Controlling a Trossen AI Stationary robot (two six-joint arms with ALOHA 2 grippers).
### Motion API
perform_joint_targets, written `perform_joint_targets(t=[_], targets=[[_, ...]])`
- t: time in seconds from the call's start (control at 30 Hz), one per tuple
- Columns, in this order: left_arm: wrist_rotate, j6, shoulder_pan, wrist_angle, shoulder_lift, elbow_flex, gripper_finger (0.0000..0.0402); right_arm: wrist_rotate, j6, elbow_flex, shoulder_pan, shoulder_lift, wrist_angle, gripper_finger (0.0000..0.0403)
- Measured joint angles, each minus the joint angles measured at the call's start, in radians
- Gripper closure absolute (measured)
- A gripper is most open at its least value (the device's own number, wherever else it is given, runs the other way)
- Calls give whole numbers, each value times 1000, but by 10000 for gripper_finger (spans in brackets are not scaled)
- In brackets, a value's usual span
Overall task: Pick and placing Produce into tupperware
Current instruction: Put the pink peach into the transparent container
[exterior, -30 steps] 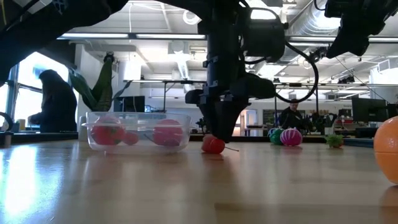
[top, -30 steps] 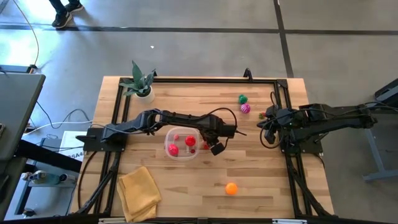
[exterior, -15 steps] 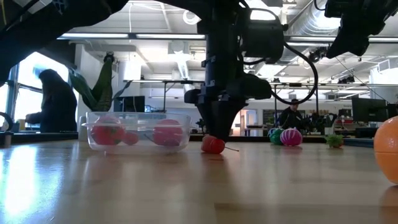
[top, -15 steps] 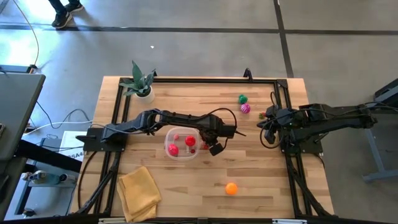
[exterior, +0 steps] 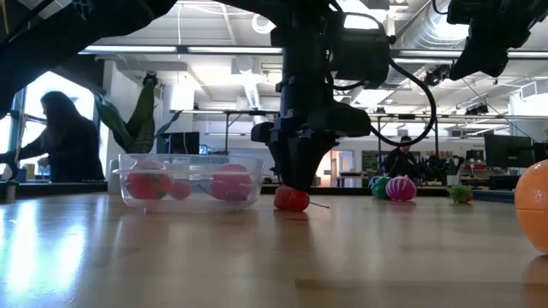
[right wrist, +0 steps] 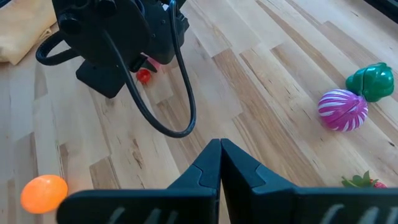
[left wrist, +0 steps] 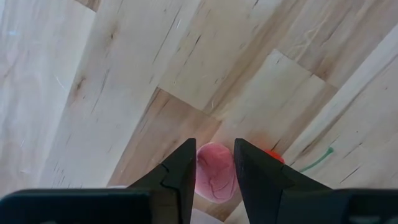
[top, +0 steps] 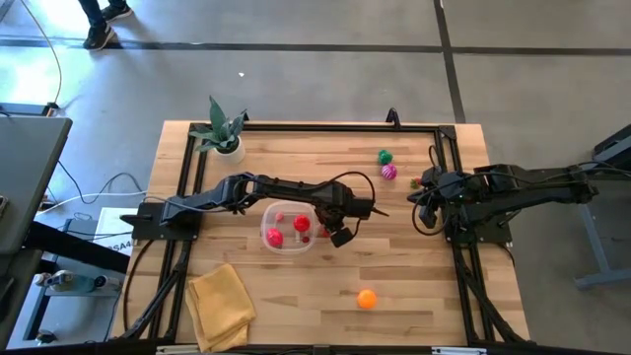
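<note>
Fingers of my left gripper [left wrist: 214,171] are pinched narrow on a small red piece of produce [exterior: 291,199], which sits on the wood just beside the tupperware [top: 289,229]. Over the last second the opening has not moved, but in the low view the red piece has shifted slightly toward the tub and the gripper with it. I read that as the grip having taken, with the carry only just starting. From the wrist view I see the piece squeezed between both fingers; whether it has actually left the table I cannot say, since the low view shows it at or barely touching the surface.

Inside the tub I count at least three red pieces already. Still out on the table are a green piece [top: 384,156] and a magenta-pink one [top: 389,172] close together near the far edge, and an orange ball [top: 366,298] well apart toward the near edge.

My right gripper [right wrist: 220,163] waits fully closed and empty at the right side of the table. A short lift over the rim should finish this piece.
</note>
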State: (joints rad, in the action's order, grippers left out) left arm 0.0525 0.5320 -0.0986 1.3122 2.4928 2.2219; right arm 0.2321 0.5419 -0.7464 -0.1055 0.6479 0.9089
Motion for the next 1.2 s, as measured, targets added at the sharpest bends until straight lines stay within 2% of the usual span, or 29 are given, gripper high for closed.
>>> perform_joint_targets(t=[0.5,0.67,1.2], targets=[[-19,-61,0,60,0,0,205,0,0,0,0,0,0,402],[-53,-87,0,73,0,0,198,0,0,0,0,0,0,402],[-64,-109,0,83,-1,0,199,0,0,0,0,0,0,402]])
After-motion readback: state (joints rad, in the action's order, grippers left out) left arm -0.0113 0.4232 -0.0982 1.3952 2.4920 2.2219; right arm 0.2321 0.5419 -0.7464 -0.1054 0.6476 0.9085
